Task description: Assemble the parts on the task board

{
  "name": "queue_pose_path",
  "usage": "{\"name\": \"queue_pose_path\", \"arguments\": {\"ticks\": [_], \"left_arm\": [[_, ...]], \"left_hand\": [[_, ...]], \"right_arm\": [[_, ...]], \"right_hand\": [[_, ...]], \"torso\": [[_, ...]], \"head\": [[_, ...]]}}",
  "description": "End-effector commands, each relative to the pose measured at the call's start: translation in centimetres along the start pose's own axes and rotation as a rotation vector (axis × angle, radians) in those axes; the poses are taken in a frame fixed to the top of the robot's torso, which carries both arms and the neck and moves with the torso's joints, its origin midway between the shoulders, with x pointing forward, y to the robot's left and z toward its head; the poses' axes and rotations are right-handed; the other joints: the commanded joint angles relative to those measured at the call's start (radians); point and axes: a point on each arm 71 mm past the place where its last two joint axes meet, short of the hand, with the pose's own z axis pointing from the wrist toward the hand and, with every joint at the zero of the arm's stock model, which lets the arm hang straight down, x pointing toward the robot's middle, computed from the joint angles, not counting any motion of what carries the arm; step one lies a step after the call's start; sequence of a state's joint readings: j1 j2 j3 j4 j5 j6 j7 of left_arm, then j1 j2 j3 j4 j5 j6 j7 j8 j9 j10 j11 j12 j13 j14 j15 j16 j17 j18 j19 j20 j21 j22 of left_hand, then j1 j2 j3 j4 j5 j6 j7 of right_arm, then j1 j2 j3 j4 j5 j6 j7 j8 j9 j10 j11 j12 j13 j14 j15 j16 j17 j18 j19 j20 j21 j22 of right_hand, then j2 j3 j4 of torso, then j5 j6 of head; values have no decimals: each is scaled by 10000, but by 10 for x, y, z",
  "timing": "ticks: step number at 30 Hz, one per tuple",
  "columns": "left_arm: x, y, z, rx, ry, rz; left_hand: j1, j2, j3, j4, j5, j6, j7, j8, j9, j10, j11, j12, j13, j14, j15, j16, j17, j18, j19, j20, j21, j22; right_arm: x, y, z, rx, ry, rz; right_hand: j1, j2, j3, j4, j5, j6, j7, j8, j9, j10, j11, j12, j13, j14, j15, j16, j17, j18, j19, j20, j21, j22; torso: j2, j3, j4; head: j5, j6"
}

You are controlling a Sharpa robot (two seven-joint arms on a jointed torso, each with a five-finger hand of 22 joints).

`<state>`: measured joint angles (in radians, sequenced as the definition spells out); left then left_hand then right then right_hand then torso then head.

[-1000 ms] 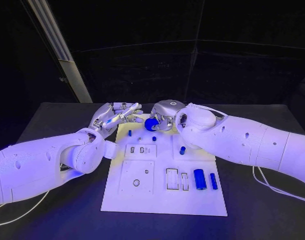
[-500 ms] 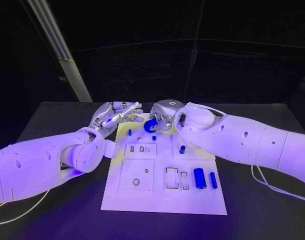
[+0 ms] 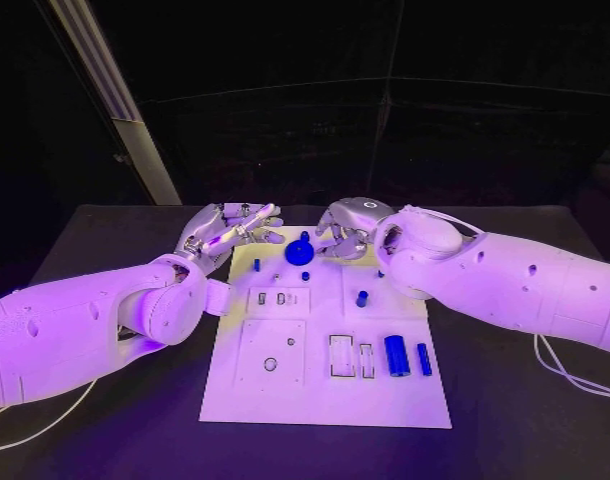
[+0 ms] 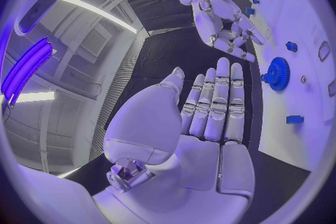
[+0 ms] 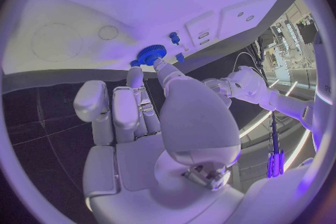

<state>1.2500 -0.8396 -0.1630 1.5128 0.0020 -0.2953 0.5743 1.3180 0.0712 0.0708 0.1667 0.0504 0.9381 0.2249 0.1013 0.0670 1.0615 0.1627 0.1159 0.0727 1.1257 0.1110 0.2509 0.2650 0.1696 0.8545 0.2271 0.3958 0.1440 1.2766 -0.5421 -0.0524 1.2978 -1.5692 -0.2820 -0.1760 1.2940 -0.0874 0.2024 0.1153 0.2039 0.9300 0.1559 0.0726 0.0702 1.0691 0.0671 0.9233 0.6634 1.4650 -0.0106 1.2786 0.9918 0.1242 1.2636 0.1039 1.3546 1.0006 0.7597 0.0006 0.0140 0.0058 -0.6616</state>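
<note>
Two white arms reach in over the black worktop (image 3: 89,420) and meet at the far end of the task board (image 3: 327,395), the white plate lying in the middle. The left robot hand (image 3: 229,232) hovers over the board's far left corner with its fingers stretched out nearly flat and apart, holding nothing; its own wrist view shows the palm bare and the fingers (image 4: 218,106) side by side above the dark surface, just off the board's edge. The right robot hand (image 3: 346,232) sits at the far edge on the other side, its fingers apart and nothing in its grasp. Between the two hands a blue gear (image 3: 299,251) rests on the board near its far edge; in the right wrist view one fingertip (image 5: 135,74) is right at the gear's rim, though I cannot tell whether it actually touches. A few small blue pegs (image 3: 361,298) stand scattered around the middle of the plate. Nearer the robot, two blue cylinders (image 3: 397,356) lie side by side on the right part of the board, just beside some empty rectangular slots (image 3: 343,356).
</note>
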Motion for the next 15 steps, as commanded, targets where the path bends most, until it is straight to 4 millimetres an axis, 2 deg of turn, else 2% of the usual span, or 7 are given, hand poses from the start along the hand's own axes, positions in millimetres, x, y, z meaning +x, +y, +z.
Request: {"name": "queue_pose_path", "arguments": {"ticks": [1, 2, 4, 7, 11, 13, 15], "left_arm": [[-1, -1, 0, 84, 82, -41], [-2, -1, 0, 81, 68, -33], [-3, -1, 0, 73, 41, -17], [-4, -1, 0, 56, 29, -10], [-4, 0, 1, 20, 42, -15], [-4, 0, 1, 5, 42, -13], [-5, 0, 2, -4, 40, -10]], "left_hand": [[56, 59, 52, 11, 44, 95, -3, -35, -3, 53, 17, -70, -9, 68, -2, -65, 14, 148, 72, -3, -58, -12], [58, 59, 53, 9, 44, 96, -4, -35, -3, 55, 17, -71, -9, 68, -2, -66, 14, 148, 72, -3, -58, -12], [58, 59, 53, 9, 44, 96, -4, -35, -3, 55, 17, -71, -9, 68, -2, -66, 14, 148, 72, -3, -58, -12], [58, 59, 53, 9, 44, 96, -4, -35, -3, 55, 17, -71, -9, 68, -2, -66, 14, 148, 72, -3, -58, -12], [58, 59, 53, 9, 44, 96, -4, -35, -3, 55, 17, -71, -9, 68, -2, -66, 14, 148, 72, -3, -58, -12], [65, 51, 61, 0, 44, 103, -12, -37, -2, 66, 11, -73, -8, 69, -3, -74, 20, 147, 74, -4, -61, -16], [65, 51, 61, 0, 44, 103, -12, -37, -2, 66, 11, -73, -8, 69, -3, -74, 20, 147, 74, -4, -61, -16]], "right_arm": [[-13, -12, -15, -419, -761, 2309], [-15, -19, -21, -426, -751, 2798], [-21, -34, -33, -381, -716, 3643], [-28, -55, -49, -242, -657, 4606], [-35, -82, -69, 77, -616, 5647], [-38, -93, -78, 200, -621, 5950], [-39, -100, -85, 297, -608, 6105]], "right_hand": [[502, 131, 243, -259, 76, 136, 13, 76, 26, -439, -24, -480, -402, -276, -36, -763, -1253, -10, -528, -71, -407, -940], [740, 216, 457, -377, 62, 150, 51, 74, 18, -637, 4, -836, -631, -656, -25, -1566, -2411, 172, -1164, -79, -924, -1998], [1077, 235, 831, -591, 67, 151, 102, 53, -1, -815, 44, -1503, -1116, -1040, 0, -2574, -3672, 364, -1898, -65, -1615, -3207], [1147, 3, 1305, -741, 14, 245, 145, 34, -10, -793, 156, -3067, -2285, -1748, 81, -4251, -5192, 606, -3037, -1, -2878, -4970], [1040, -265, 2079, -862, -71, 336, 253, -26, -18, -27, 396, -5318, -4112, -2850, 362, -7277, -6572, 589, -3990, 272, -4780, -6037], [950, -372, 2366, -901, -68, 305, 352, -61, -28, 31, 603, -6103, -4718, -3749, 722, -8640, -7202, 478, -4679, 533, -5871, -6642], [841, -474, 2488, -1004, -93, 267, 394, -69, -28, 165, 697, -6765, -5300, -3752, 892, -9496, -7703, 553, -4562, 787, -6714, -7202]], "torso": [[-69, -8, -109], [-79, -8, -119], [-114, -4, -165], [-164, 6, -234], [-218, 33, -313], [-245, 45, -355], [-267, 54, -380]], "head": [[7, 47], [-29, 84], [-72, 114], [-84, 155], [-130, 232], [-167, 245], [-218, 256]]}}
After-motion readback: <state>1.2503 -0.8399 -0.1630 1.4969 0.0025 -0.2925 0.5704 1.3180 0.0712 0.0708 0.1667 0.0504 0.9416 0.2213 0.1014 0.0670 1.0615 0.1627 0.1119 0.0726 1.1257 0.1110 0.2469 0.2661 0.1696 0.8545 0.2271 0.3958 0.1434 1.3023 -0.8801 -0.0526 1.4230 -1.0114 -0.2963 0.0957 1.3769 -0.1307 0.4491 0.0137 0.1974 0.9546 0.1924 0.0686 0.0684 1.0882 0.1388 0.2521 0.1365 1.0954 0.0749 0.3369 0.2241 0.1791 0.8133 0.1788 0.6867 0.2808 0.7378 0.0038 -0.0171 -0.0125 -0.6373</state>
